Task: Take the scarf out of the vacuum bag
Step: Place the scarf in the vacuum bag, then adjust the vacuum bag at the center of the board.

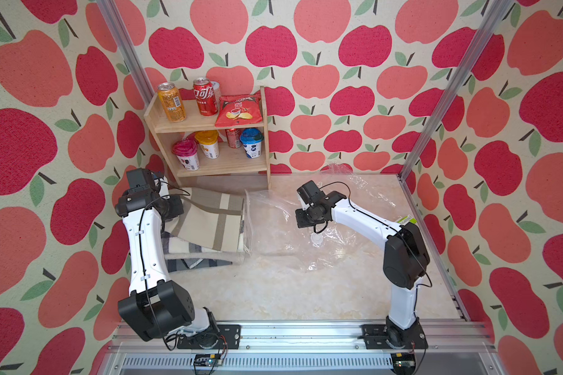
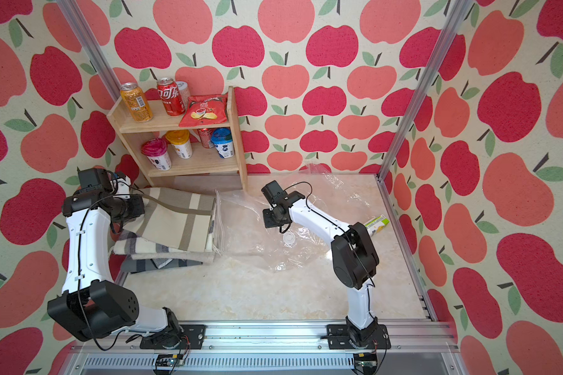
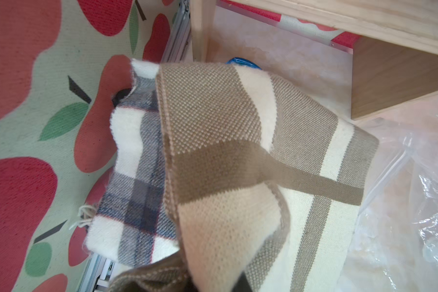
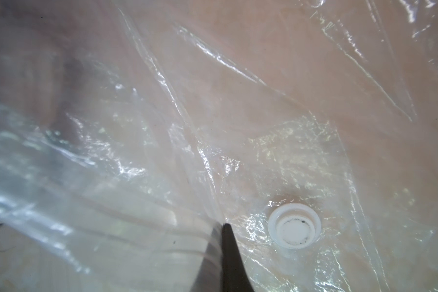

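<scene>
The scarf (image 1: 208, 214) (image 2: 176, 217) is beige with cream and brown stripes. It drapes from my left gripper (image 3: 213, 285), which is shut on one end of it; the cloth (image 3: 225, 151) hides the fingers. The rest of the scarf rests on a stack of folded scarves at the table's left. The vacuum bag (image 1: 280, 224) (image 2: 247, 224) (image 4: 263, 101) lies crumpled to the right of the scarf, with its white valve cap (image 1: 317, 240) (image 4: 294, 226) facing up. My right gripper (image 4: 221, 227) is shut on a fold of the bag's film beside the cap.
Under the held scarf lie a plaid scarf (image 3: 137, 177) (image 1: 189, 246) and a grey one (image 1: 202, 261). A wooden shelf (image 1: 264, 143) with cans, cups and a crisp bag stands at the back left. A small green-and-white pack (image 2: 376, 224) lies behind the right arm.
</scene>
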Robot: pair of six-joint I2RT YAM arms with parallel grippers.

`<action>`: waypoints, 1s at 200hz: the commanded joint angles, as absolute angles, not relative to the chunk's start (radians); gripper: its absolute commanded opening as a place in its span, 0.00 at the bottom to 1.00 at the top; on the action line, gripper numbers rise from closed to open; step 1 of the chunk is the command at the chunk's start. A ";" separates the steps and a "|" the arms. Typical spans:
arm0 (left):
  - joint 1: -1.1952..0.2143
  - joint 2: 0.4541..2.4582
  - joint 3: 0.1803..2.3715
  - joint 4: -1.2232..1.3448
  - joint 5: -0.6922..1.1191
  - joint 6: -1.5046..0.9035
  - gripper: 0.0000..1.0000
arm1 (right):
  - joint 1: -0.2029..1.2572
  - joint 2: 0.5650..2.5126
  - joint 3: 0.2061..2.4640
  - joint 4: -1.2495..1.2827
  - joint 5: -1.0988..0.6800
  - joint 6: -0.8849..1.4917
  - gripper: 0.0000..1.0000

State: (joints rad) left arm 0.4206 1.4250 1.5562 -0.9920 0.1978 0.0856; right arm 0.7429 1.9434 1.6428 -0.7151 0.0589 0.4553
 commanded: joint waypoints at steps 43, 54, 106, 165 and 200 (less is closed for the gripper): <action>0.460 1.385 1.564 -0.916 0.203 0.015 0.71 | 0.630 1.956 1.609 -0.790 0.061 0.471 0.00; 0.461 1.372 1.553 -0.901 0.216 0.003 0.80 | 0.607 1.950 1.606 -0.794 0.068 0.460 0.00; 0.461 1.312 1.491 -0.839 0.301 -0.048 0.98 | 0.480 1.945 1.680 -0.863 0.134 0.379 0.00; 0.462 1.180 1.387 -0.745 0.508 -0.216 0.98 | 0.379 1.995 1.988 -0.988 0.218 0.301 0.00; 0.404 1.065 1.270 -0.643 0.671 -0.357 0.98 | 0.402 1.985 2.026 -0.947 0.086 0.303 0.00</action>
State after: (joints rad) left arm 0.4469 1.1328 1.3308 -0.7410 0.5114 -0.2317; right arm 0.3748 1.9808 2.0216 -0.9443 0.1665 0.3256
